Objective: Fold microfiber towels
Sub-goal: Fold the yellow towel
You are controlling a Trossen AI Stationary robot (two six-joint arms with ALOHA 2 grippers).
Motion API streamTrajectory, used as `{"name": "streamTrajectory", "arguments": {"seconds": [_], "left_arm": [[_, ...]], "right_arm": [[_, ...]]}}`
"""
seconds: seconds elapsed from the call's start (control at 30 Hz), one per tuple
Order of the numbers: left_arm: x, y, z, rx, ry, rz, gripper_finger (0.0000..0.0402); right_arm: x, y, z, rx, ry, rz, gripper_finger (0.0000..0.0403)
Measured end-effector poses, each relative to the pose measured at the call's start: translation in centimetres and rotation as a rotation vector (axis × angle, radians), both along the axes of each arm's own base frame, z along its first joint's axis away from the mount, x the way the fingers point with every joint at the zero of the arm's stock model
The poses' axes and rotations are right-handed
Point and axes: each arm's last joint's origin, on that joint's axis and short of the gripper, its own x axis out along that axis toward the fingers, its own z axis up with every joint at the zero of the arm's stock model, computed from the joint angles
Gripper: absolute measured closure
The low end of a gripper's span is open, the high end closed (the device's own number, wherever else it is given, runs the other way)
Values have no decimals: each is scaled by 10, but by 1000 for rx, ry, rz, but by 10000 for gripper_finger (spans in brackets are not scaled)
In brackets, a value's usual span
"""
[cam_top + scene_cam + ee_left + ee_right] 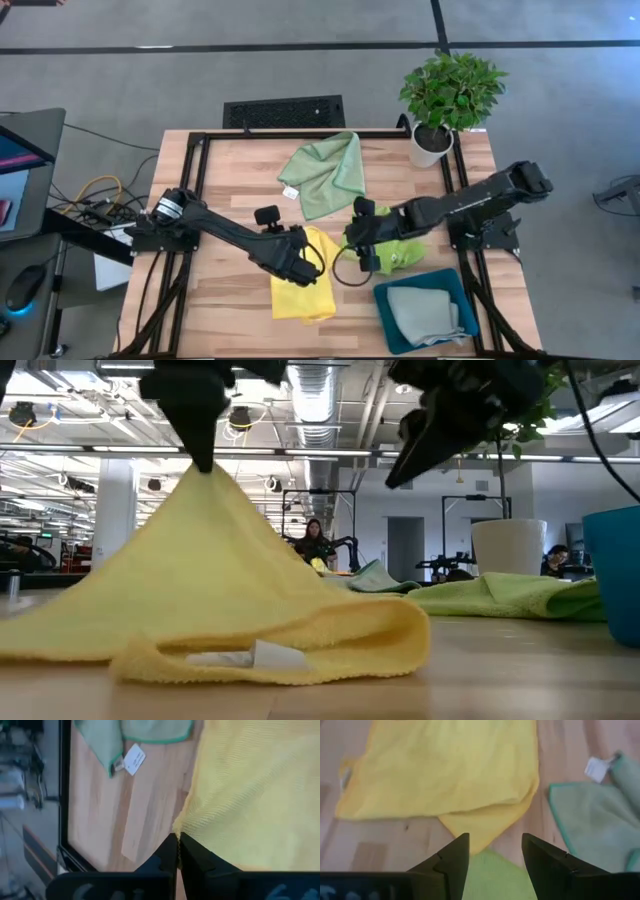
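Evidently the left gripper (305, 262) was pinched shut on the yellow towel (300, 295), tenting it for folding; the right gripper (362, 243) hovered near, open and empty.

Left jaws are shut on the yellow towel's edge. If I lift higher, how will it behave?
Probably floppy: in the low view the yellow towel tents to a peak under the left gripper and sags to the table. It likely drapes and drags rather than keeping its shape. The pinch is only at the edge, so it may swing or slip.
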Motion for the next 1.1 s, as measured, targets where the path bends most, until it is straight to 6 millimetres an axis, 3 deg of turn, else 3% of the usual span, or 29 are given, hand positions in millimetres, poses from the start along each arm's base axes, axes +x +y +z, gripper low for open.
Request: {"name": "streamTrajectory", "arguments": {"seconds": [0.27,0.63,0.97,1.1], "left_arm": [[-2,-13,22,33,-36,-146,401],[-7,-16,28,9,-42,-161,401],[-7,-15,28,9,-41,-162,401],[-7,-15,28,19,-44,-165,401]], "right_arm": [[29,-6,-43,-54,30,113,198],[52,-23,-83,-15,36,4,198],[55,-36,-95,7,67,-58,198],[55,-36,-95,100,83,-25,198]]}}
